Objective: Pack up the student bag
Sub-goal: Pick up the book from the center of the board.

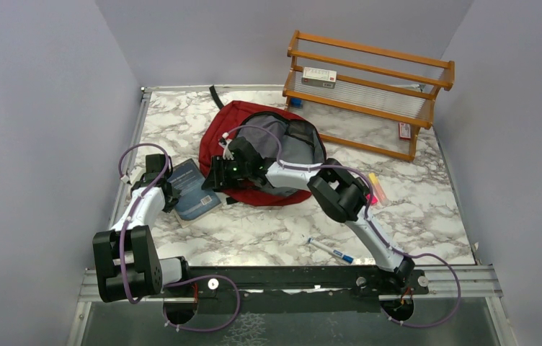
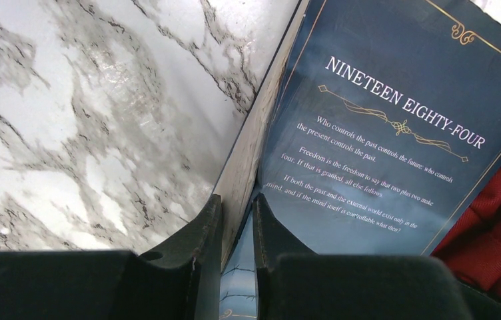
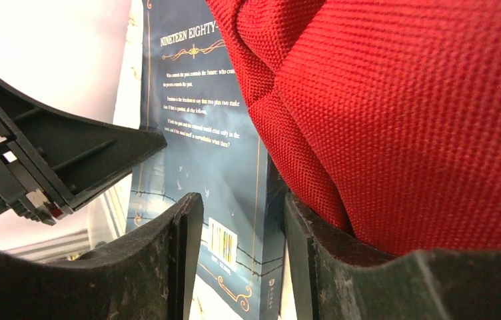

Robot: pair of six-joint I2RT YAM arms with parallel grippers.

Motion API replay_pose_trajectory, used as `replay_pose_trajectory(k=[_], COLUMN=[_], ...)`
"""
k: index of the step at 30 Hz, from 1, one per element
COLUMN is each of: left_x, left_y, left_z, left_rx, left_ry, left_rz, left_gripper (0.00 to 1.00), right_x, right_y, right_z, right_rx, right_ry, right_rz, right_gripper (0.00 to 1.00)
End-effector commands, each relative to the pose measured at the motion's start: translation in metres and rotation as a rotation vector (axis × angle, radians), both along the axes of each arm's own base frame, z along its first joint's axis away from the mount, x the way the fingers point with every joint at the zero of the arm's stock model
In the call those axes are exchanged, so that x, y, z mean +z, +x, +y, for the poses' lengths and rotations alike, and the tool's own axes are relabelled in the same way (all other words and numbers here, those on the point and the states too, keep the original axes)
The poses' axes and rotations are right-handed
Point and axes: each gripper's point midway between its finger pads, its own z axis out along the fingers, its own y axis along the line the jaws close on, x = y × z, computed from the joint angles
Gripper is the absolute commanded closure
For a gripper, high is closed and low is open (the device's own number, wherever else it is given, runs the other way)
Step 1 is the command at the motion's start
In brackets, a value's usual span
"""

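The step in hand looks like getting a first item into the bag. The left gripper (image 2: 237,230) is closed to a narrow gap on the long edge of a dark-blue paperback book (image 2: 381,133) (its back cover reads "Nineteen Eighty-Four"). The book rests on the white-and-grey marbled worktop (image 1: 268,231) near the left edge, just beside the student bag (image 1: 219,128), a large dark-red fabric backpack lying in the middle of the worktop toward the far edge. The right gripper (image 3: 242,243) sits low where book and bag meet, jaws about half apart with nothing clamped between them. Red fabric bulges over one finger (image 3: 341,280), and the book's cover shows through the gap. The bag's mouth, with its grey lining (image 1: 293,148), opens toward the right edge, away from the book. I judge the next move calls for lifting the book over the bag's body to that opening, or for the right gripper to pinch the fabric and hold the mouth up. Room is tight on the left, where both grippers crowd the same book and could knock each other. The near middle of the worktop holds only a white marker with a blue cap (image 1: 329,251), and an orange wooden rack (image 1: 369,76) fills the far right corner.
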Motion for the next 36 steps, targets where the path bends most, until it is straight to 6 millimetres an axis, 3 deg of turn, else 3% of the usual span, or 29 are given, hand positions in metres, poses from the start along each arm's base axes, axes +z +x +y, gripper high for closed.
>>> replay_pose_trajectory(k=[1, 6, 11, 19, 36], left_x=[-0.047, -0.047, -0.046, -0.045, -0.047], left_y=[-0.052, -0.053, -0.053, -0.051, -0.049], left_z=[-0.042, -0.044, -0.045, -0.046, -0.051], left_rx=[-0.078, -0.087, -0.089, -0.094, -0.114], left_ry=[-0.177, -0.185, -0.188, -0.196, -0.214], left_rz=[0.220, 0.219, 0.214, 0.204, 0.193], left_gripper=[1.00, 1.00, 1.00, 1.00, 1.00], right_x=[0.013, 0.053, 0.073, 0.054, 0.029], right_y=[-0.079, -0.085, -0.087, -0.080, -0.098], right_z=[0.032, 0.034, 0.031, 0.034, 0.044], right_rx=[0.243, 0.279, 0.283, 0.249, 0.303], right_ry=[0.172, 0.323, 0.406, 0.283, 0.117], right_rz=[0.106, 0.110, 0.114, 0.134, 0.149], right_gripper=[0.51, 0.59, 0.64, 0.64, 0.62])
